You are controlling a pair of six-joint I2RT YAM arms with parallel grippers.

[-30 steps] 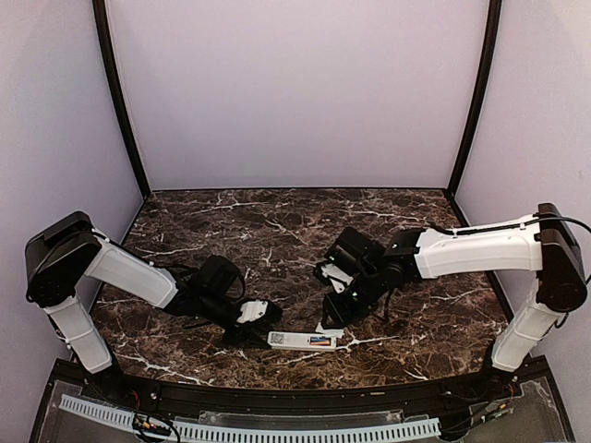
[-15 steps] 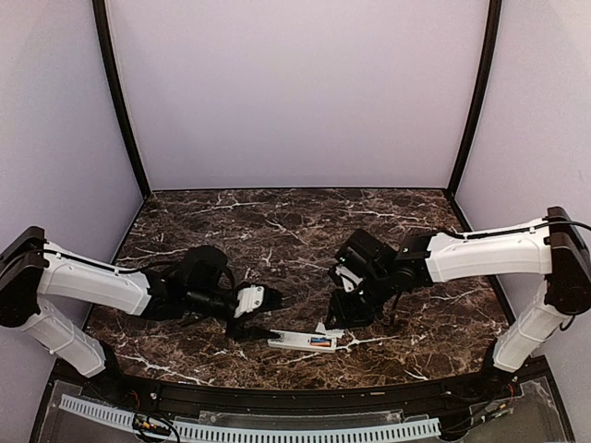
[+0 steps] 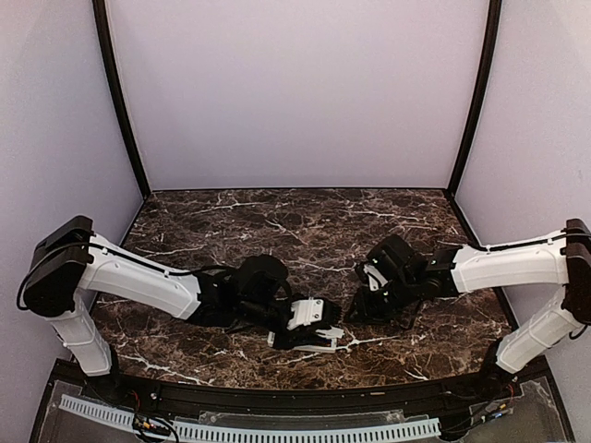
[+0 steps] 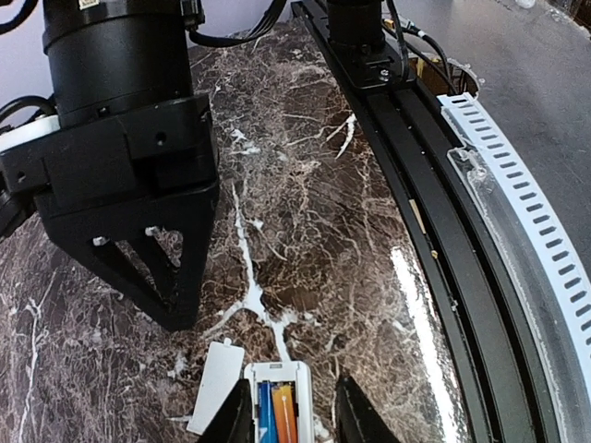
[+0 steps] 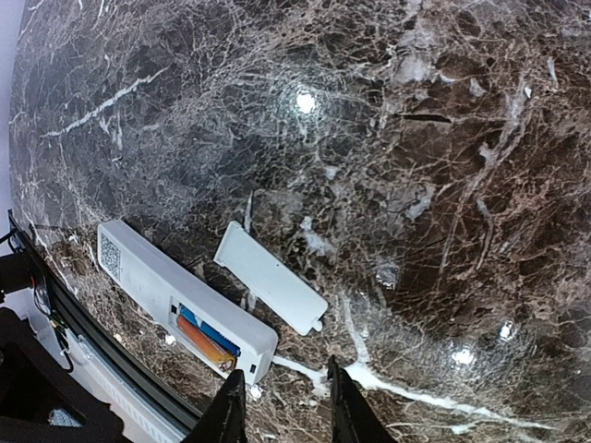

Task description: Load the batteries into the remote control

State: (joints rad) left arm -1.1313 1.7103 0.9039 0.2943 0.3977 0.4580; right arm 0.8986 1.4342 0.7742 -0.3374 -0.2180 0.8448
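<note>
The remote control (image 5: 148, 277) lies back up near the table's front edge, also in the top view (image 3: 288, 341). In its open recess sit both batteries side by side, the blue one (image 5: 211, 332) and the orange-red one (image 5: 205, 351). My left gripper (image 4: 293, 383) is well above the recess end (image 4: 277, 377), part open. Its left finger (image 4: 235, 420) is above the remote, touching nothing, its right finger (image 4: 355, 420) stands off it. My right gripper (image 5: 284, 369) hovers open just right of the remote, with only marble between its fingers.
The loose white battery cover (image 5: 270, 277) lies flat on the marble beside the remote's recess end. A black rail (image 4: 416, 138) and a white slotted strip (image 4: 517, 185) run along the table's front edge. The right gripper's black body (image 4: 138, 203) hangs just beyond the remote.
My left arm has swung right, over the remote's recess end; its jaws spread wide, then narrowed above the remote. My right arm has drawn back to the right, away from the remote.
</note>
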